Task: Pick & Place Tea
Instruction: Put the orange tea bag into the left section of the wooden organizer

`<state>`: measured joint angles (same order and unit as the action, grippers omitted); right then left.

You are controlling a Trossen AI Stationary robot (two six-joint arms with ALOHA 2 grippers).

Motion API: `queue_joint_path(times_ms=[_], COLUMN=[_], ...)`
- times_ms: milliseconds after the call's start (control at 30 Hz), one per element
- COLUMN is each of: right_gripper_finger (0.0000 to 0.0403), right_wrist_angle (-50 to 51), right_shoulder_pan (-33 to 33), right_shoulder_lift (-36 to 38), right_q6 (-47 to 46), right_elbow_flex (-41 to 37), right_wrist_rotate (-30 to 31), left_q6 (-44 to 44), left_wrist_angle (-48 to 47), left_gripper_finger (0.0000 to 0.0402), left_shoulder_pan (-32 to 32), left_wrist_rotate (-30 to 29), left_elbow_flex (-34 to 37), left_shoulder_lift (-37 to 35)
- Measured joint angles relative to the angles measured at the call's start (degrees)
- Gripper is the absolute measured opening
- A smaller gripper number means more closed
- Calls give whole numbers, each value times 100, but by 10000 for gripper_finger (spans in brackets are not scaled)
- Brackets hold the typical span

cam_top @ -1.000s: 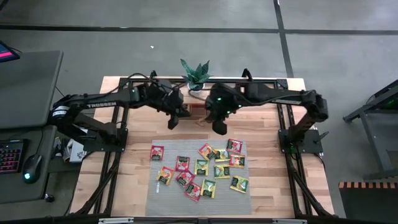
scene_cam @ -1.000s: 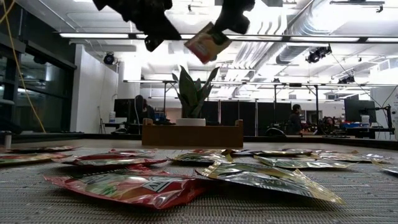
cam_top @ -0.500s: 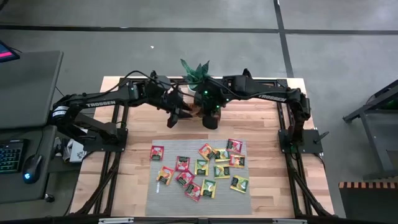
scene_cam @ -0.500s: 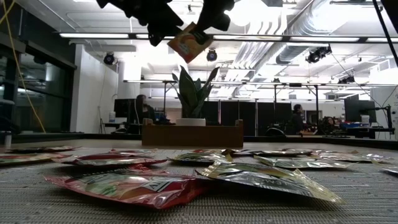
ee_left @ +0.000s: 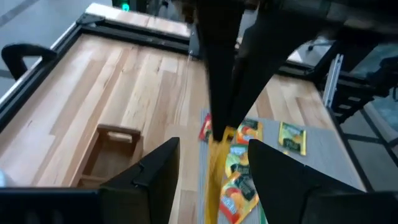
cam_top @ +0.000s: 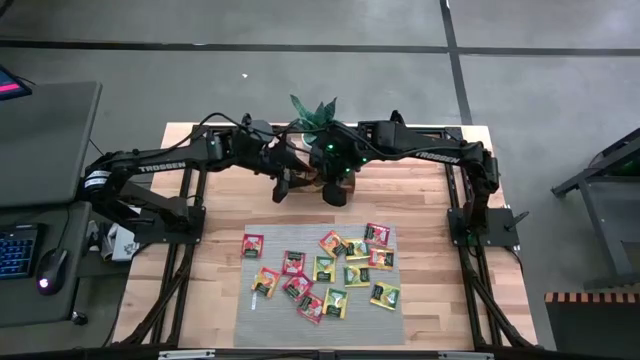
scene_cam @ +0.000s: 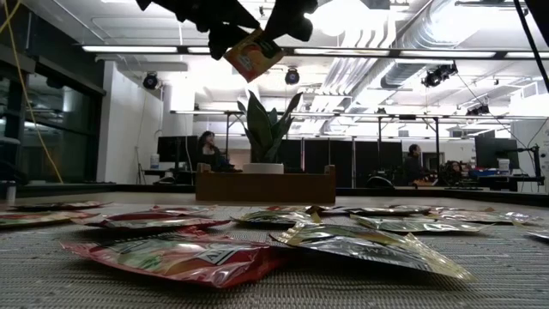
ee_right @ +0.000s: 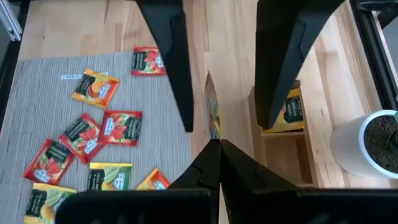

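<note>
Right tool, high view: the right tool point(cam_top: 334, 190) hangs over the back of the table point(cam_top: 215, 290), just in front of the potted plant point(cam_top: 314, 117) and touching distance from the left tool point(cam_top: 284, 185); whether its fingers are parted cannot be told from above.
Loose sachets, high view: the tea sachets point(cam_top: 322, 271) lie scattered flat on the grey ribbed mat point(cam_top: 250, 310), red, yellow and green, corners turned every way, some overlapping.
Right tool, low view: clenched on one corner of an orange-and-yellow sachet point(scene_cam: 254, 54), held high above the wooden tray point(scene_cam: 265, 184).
Held sachet, low view: it hangs tilted, one corner down, its flat face toward the camera; dark label marks show near its upper edge.
Left tool, low view: dark fingers point(scene_cam: 225, 36) stand just beside the sachet's other edge; contact cannot be told.
Left tool, left wrist view: its two fingers point(ee_left: 161, 177) stand parted, with the sachet point(ee_left: 219, 163) edge-on between them, long axis upright, gripped from above by the other arm's fingers.
Right tool, right wrist view: fingers pressed together point(ee_right: 208, 165) on the sachet's thin edge point(ee_right: 213, 118); the left arm's fingers point(ee_right: 171, 59) spread on either side.
Tray, right wrist view: a yellow sachet point(ee_right: 288, 111) lies in a compartment.
</note>
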<state>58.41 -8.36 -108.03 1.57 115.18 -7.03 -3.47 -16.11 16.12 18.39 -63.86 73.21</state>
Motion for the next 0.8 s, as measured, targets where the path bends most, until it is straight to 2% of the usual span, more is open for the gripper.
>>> queue_joint_path(times_ms=[500, 800], right_gripper_finger=[0, 0], right_wrist_angle=[-9, -130], right_shoulder_pan=[2, 3], right_shoulder_lift=[0, 0], right_q6=[-1, -1], right_elbow_flex=[-4, -4], right_wrist_rotate=[0, -2], left_q6=[-87, -87], left_wrist_angle=[10, 13], left_gripper_finger=[186, 114], left_shoulder_pan=[0, 0], left_wrist_rotate=[-73, 66], left_elbow_flex=[0, 0], left_shoulder_lift=[2, 2])
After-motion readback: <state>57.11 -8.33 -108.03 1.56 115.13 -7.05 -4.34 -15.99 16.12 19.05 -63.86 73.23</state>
